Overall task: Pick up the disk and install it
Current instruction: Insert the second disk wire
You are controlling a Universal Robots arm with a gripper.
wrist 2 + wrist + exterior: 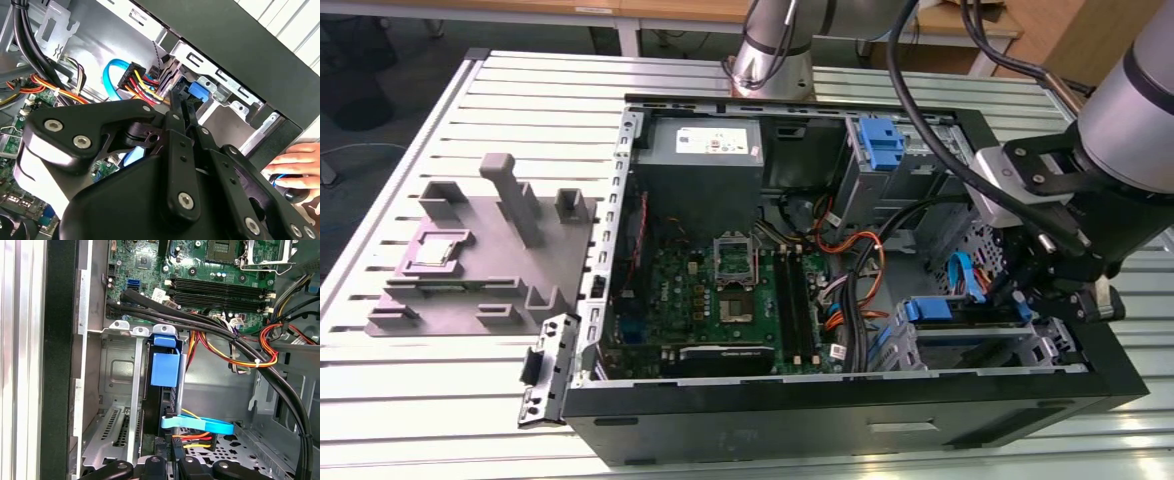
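The black two-fingered gripper (1041, 292) hangs inside the open black computer case (854, 400), at the drive cage in its corner on the exterior view's right. Its fingers (176, 460) are pressed close together against the rear edge of the disk (159, 405), a dark flat drive in a blue plastic carrier standing on edge in the grey metal drive cage (120, 405). A flat light-blue data cable (200, 426) and a red-yellow-black power plug meet that same edge just beside the fingertips.

Beyond the cage lies the green motherboard (720, 290), then the grey power supply box (700, 150).

The case rests on a ribbed aluminium table (480, 400). Beside the case, on the exterior view's left, sits a grey plastic fixture (480, 260). A person's hand (297, 167) rests outside the case wall.
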